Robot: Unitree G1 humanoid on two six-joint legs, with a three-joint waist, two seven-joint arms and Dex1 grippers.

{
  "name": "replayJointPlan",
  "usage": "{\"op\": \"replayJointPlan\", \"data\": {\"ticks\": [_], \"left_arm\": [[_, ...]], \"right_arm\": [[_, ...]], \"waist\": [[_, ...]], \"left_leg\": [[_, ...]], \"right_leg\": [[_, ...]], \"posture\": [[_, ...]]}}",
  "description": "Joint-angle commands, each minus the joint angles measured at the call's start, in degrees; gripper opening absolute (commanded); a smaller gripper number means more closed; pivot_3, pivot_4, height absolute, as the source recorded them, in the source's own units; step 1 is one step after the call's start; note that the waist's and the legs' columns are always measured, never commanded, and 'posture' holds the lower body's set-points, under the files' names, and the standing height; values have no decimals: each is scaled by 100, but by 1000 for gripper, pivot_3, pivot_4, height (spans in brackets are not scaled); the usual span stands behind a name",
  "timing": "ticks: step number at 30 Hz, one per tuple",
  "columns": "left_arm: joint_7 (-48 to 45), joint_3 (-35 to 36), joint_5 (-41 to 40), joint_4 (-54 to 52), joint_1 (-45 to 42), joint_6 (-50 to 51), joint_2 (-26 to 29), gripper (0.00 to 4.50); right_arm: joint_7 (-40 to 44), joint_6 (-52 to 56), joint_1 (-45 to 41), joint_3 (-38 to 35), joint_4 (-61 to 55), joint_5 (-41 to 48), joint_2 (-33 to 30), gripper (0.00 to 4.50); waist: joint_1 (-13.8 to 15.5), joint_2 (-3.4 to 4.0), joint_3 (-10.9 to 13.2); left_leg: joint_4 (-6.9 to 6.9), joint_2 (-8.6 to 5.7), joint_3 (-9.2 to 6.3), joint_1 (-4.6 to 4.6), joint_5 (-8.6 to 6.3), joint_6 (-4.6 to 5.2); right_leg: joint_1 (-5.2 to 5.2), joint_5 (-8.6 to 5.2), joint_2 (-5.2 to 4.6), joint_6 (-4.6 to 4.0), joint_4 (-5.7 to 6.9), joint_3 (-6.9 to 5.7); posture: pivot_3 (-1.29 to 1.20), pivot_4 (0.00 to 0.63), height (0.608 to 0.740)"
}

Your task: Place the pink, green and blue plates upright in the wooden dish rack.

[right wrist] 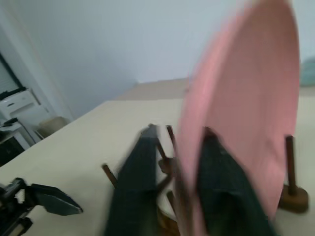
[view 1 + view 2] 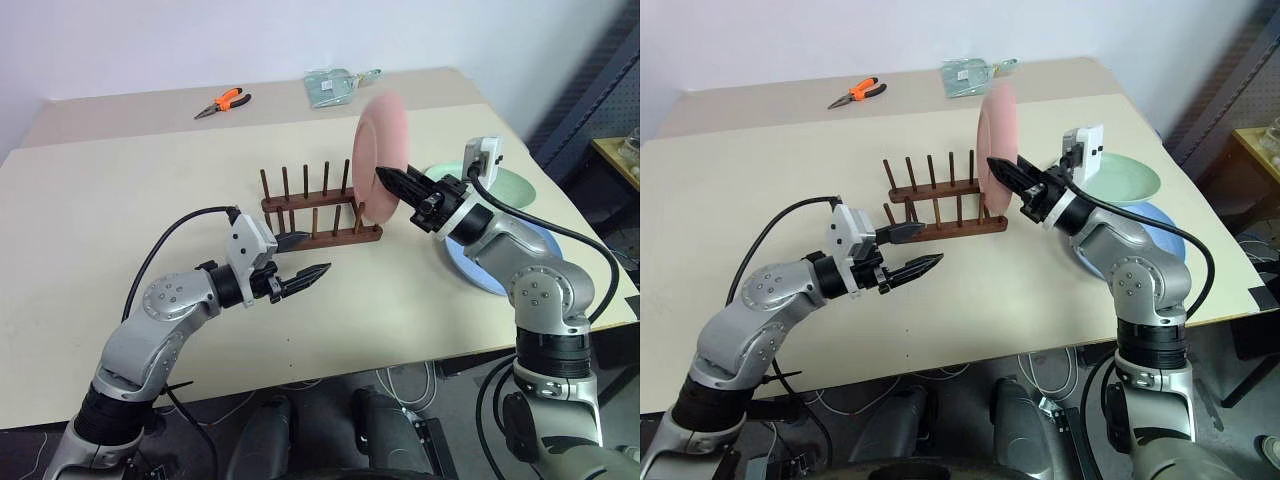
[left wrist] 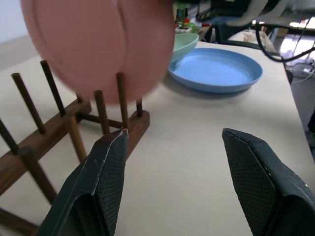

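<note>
Head pair: from above the near table edge, looking forward and down; wooden dish rack (image 2: 322,215) sits mid-frame, moderately far.
Left wrist: low over the table (image 3: 197,147), close beside the rack's end, facing past it toward the blue plate (image 3: 216,69).
Right wrist: close to the rack's other side, facing the pink plate (image 1: 246,118).
Shared: rack and pink plate.

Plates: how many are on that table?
3. The pink plate stands upright at the wooden rack's right end, the right gripper's fingers either side of its rim. The green plate and blue plate lie flat beyond it.
</note>
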Motion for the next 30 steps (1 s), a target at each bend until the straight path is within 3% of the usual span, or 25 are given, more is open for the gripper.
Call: {"op": "replayJointPlan", "data": {"ticks": [1, 3, 11, 17, 21, 24, 30], "left_arm": [[8, -13, -6, -281, -23, 4, -38, 3142], [4, -17, 18, -279, -9, 8, -54, 3142], [-45, 71, 28, -235, 55, -5, -38, 3142], [-166, -79, 165, -53, -88, -96, -107, 3142], [-185, -130, 207, -11, -154, -112, -181, 3142], [-188, -127, 272, -18, -99, -154, -176, 3142], [-172, -67, 250, -88, 36, -138, -165, 3142]], "right_arm": [[139, -351, -100, 14, -138, -266, -118, 2995], [250, -663, -93, 122, -187, -675, -310, 4004], [1343, -1421, 675, -127, -204, -1867, -2406, 4004], [784, -3101, 637, 1012, 1758, -4530, -3381, 4004], [278, -4164, 82, 1795, 3235, -5795, -3381, 4004], [-146, -4784, -294, 2119, 4102, -6344, -3229, 3161], [-419, -5230, -381, 1962, 4135, -6437, -3143, 94]], "waist": [[3, 0, 0], [3, 0, 0], [36, 3, 2], [-1, 3, 2], [-13, 9, 5], [-25, 9, 5], [0, 9, 5]], "left_leg": [[0, 0, 0, 0, 0, 0], [0, -1, 1, 0, 0, 0], [11, -7, 2, -11, -5, 8], [12, 1, 44, 2, -5, 8], [11, -1, 59, 3, -5, 8], [9, -1, 67, 5, -5, 9], [11, -1, 65, 5, -6, 10]], "right_leg": [[0, 0, 0, 0, 0, 0], [0, 0, 0, 1, -1, 0], [3, -7, -8, 10, -5, -1], [4, -10, -7, 14, -2, 5], [2, -3, -8, 3, -3, 17], [-1, -2, -6, 3, -1, 26], [0, -1, -7, 4, -2, 27]], "posture": [[0, 150, 739], [0, 150, 739], [0, 150, 739], [0, 150, 739], [0, 150, 739], [0, 150, 739], [0, 150, 739]]}}
